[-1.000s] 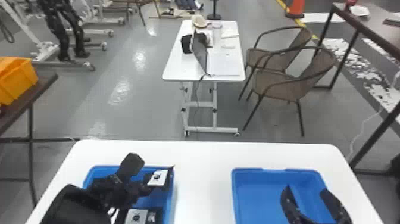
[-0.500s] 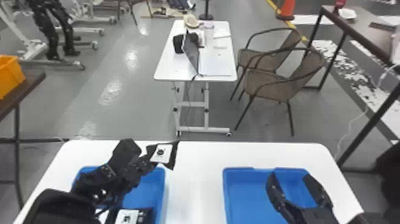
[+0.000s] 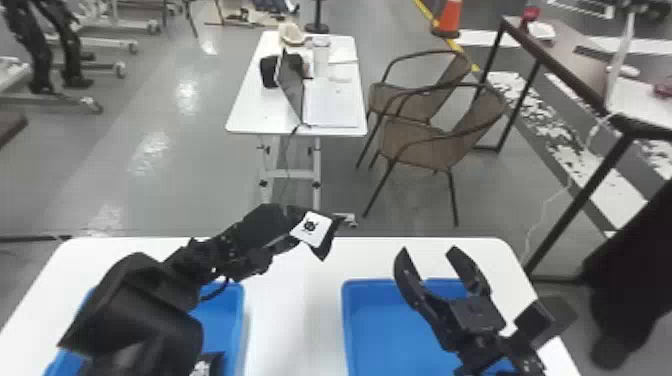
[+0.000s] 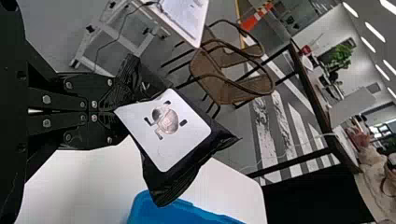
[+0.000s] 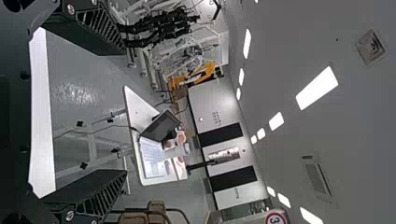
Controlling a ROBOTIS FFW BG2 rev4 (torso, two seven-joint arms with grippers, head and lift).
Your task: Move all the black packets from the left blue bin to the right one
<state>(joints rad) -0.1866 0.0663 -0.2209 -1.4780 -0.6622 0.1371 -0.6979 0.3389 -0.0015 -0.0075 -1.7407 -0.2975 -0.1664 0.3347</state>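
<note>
Over the white table point(image 3: 287, 310), between the left blue bin point(image 3: 222, 320) and the right one point(image 3: 380, 325), my left gripper point(image 3: 290, 232) pinches a black packet point(image 3: 311, 228) jutting past its fingertips; I have my right gripper point(image 3: 428, 254) spread above the right bin.

Smooth black housing point(image 3: 150, 310) bulking behind the left gripper point(image 3: 290, 231), dark cable point(image 3: 220, 290) looping between them, round silvery screws point(image 4: 94, 104) dotting that gripper's black plates point(image 4: 56, 100), diagonal ridges point(image 5: 103, 29) lining the right gripper's point(image 3: 427, 250) black fingers point(image 5: 86, 186).
</note>
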